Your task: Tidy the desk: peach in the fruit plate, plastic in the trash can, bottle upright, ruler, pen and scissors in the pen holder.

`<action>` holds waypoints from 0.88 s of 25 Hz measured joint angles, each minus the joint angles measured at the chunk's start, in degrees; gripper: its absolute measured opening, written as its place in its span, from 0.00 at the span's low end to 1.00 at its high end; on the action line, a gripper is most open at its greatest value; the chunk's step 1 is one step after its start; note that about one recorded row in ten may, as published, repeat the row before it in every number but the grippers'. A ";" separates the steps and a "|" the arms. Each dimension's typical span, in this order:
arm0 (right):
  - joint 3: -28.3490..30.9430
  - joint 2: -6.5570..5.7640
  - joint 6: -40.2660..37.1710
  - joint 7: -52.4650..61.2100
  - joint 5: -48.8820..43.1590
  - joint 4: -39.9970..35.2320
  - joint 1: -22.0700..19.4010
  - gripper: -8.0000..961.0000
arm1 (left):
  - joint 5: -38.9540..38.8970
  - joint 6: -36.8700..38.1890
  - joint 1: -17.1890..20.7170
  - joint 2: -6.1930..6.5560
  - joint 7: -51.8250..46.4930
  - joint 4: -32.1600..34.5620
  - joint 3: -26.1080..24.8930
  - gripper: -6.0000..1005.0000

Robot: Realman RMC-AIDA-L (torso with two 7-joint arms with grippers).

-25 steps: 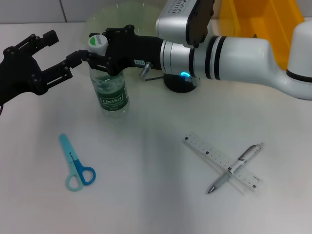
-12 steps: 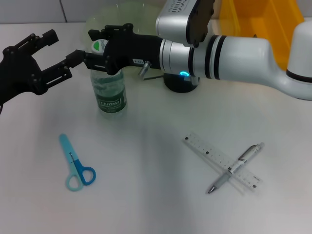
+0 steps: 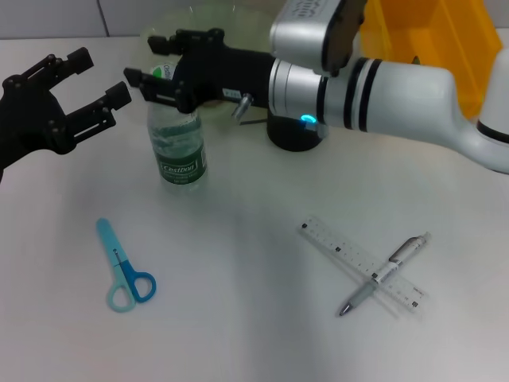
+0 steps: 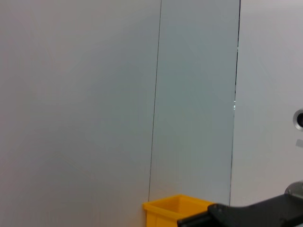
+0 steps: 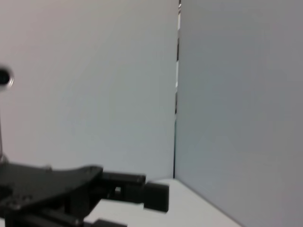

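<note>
A clear plastic bottle (image 3: 180,151) with a green label stands upright on the white desk at the back left. My right gripper (image 3: 145,59) is open just above its cap, with the jaws spread to either side and holding nothing. My left gripper (image 3: 79,86) is open and empty, to the left of the bottle. Blue scissors (image 3: 123,267) lie at the front left. A clear ruler (image 3: 350,256) lies at the front right with a silver pen (image 3: 390,270) across it. The black pen holder (image 3: 293,134) stands behind the right arm. No peach or plastic shows.
A green glass fruit plate (image 3: 199,20) sits at the back, behind the right arm. A yellow bin (image 3: 425,32) stands at the back right and also shows in the left wrist view (image 4: 173,210). The right wrist view shows the left gripper (image 5: 71,194) against a wall.
The bottle has stayed upright. My right gripper has let go of its neck, opened and risen slightly. The left arm has not moved.
</note>
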 joint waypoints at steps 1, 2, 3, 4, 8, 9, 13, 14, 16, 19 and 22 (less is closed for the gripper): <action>0.48 0.00 -0.08 -0.07 0.00 -1.25 -1.16 0.58 | 0.00 0.00 0.05 0.00 0.00 0.00 -0.02 0.79; 0.48 0.00 -0.08 -0.07 0.00 -1.25 -1.16 0.58 | 0.00 0.00 0.05 0.00 0.00 0.00 -0.02 0.79; 0.50 0.00 -0.10 -0.10 0.00 -1.65 -1.66 0.58 | 0.00 0.00 0.06 0.00 0.00 0.00 -0.03 0.79; 0.53 0.00 -0.10 -0.10 0.00 -2.42 -2.44 0.58 | 0.00 -0.04 0.11 0.00 0.00 0.00 -0.04 0.79; 0.55 0.00 -0.12 -0.10 0.00 -3.80 -3.83 0.58 | 0.00 -0.17 0.15 -0.01 0.00 -0.02 -0.06 0.79; 0.56 0.00 -0.15 -0.26 0.00 -5.23 -5.02 0.58 | -0.01 -0.30 0.17 -0.05 0.01 -0.18 -0.07 0.79; 0.95 0.00 -0.31 -1.12 0.00 -7.35 -6.81 0.58 | -0.31 -0.30 0.43 -0.25 1.04 -0.50 -0.07 0.79; 1.57 0.00 -1.10 -1.96 0.00 -9.02 -8.49 0.58 | -0.36 -0.29 0.52 -0.35 1.25 -0.50 -0.07 0.79; 1.86 0.00 -1.57 -2.33 0.00 -9.67 -9.30 0.58 | -0.40 -0.21 0.78 -0.58 1.55 -0.50 -0.06 0.79; 4.24 0.00 -5.53 -3.13 0.00 -11.52 -12.74 0.58 | -0.37 -0.21 1.10 -0.61 1.57 -0.61 -0.07 0.79; 5.33 -0.02 -7.52 -3.14 -0.02 -11.97 -14.23 0.58 | -0.37 -0.25 1.29 -0.60 1.58 -0.62 -0.07 0.79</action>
